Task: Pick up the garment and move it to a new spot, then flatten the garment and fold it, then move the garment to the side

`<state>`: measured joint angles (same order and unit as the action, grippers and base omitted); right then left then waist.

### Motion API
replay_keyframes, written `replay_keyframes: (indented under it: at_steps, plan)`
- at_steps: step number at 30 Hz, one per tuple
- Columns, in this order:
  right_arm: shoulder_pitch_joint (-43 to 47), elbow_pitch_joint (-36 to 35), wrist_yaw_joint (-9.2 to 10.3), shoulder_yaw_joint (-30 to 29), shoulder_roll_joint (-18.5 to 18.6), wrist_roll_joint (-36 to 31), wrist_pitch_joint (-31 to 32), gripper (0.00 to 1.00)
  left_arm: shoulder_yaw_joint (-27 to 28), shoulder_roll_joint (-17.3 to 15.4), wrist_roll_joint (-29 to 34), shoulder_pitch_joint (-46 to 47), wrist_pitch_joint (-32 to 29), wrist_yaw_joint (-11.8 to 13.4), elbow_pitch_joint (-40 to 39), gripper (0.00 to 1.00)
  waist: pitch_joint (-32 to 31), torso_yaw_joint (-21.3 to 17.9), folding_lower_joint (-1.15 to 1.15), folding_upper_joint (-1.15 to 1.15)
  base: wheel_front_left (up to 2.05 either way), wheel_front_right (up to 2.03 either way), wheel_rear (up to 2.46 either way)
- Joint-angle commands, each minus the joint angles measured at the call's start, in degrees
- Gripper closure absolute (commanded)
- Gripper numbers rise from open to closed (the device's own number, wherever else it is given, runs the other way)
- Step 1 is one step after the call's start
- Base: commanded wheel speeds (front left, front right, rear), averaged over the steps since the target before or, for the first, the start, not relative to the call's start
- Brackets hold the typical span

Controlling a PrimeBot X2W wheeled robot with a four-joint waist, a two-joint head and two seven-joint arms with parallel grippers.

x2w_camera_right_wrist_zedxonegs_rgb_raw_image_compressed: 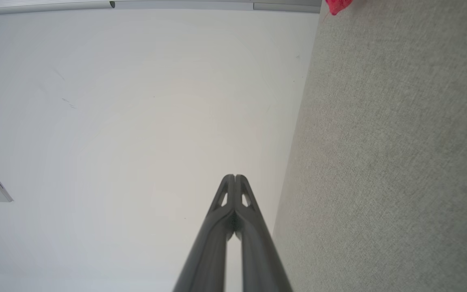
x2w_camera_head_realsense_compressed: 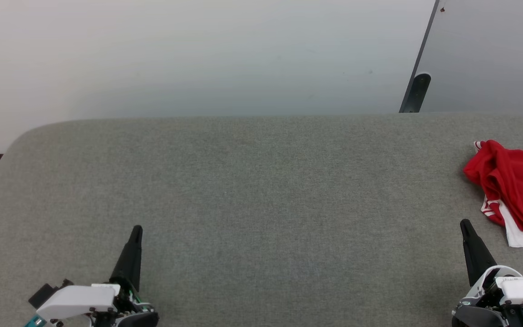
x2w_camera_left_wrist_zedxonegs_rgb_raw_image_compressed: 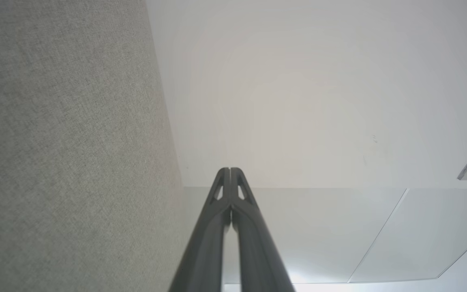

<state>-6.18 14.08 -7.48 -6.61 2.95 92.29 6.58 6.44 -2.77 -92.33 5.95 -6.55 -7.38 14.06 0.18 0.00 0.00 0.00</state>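
1. While the garment (x2w_camera_head_realsense_compressed: 513,193) lay crumpled in a heap at the far right of the grey fabric surface (x2w_camera_head_realsense_compressed: 261,181), both arms sat low at the near edge of the head view.
2. The garment showed mostly red folds, with a white panel poking out on its near side and a bit of red-and-white stripe trim at its left edge; its right part ran past the edge of the head view.
3. The left gripper (x2w_camera_head_realsense_compressed: 136,230) was at the lower left, clenched on nothing, pointing up the view and well apart from the garment.
4. In the left wrist view its two dark fingers (x2w_camera_left_wrist_zedxonegs_rgb_raw_image_compressed: 213,235) met at the tips, with the grey fabric to their left and a pale wall (x2w_camera_left_wrist_zedxonegs_rgb_raw_image_compressed: 298,101) beyond.
5. The right gripper (x2w_camera_head_realsense_compressed: 465,225) was at the lower right, likewise clenched and empty; its tip was near the garment's near-left edge but apart from it.
6. In the right wrist view its fingers (x2w_camera_right_wrist_zedxonegs_rgb_raw_image_compressed: 258,243) were pressed together, the grey fabric lay to their right, and a small red scrap of the garment showed at the top edge.
7. A dark post (x2w_camera_head_realsense_compressed: 416,93) stood behind the surface's far edge on the right.
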Motion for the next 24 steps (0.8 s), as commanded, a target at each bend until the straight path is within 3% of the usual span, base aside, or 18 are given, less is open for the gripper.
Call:
replay_keyframes:
  at_steps: [1,24]
  plan:
    - [-0.08,-0.11,-0.02,0.10,-0.23,0.24,0.06,1.00,0.16,-0.06,-0.18,0.61,-0.16,-0.21,-0.03,1.00,0.00,0.00,0.00,0.00,0.00,0.00,0.00]
    - [-0.08,-0.11,-0.02,0.10,-0.23,0.25,0.06,1.00,0.16,-0.06,-0.18,0.61,-0.16,-0.21,-0.03,1.00,0.00,0.00,0.00,0.00,0.00,0.00,0.00]
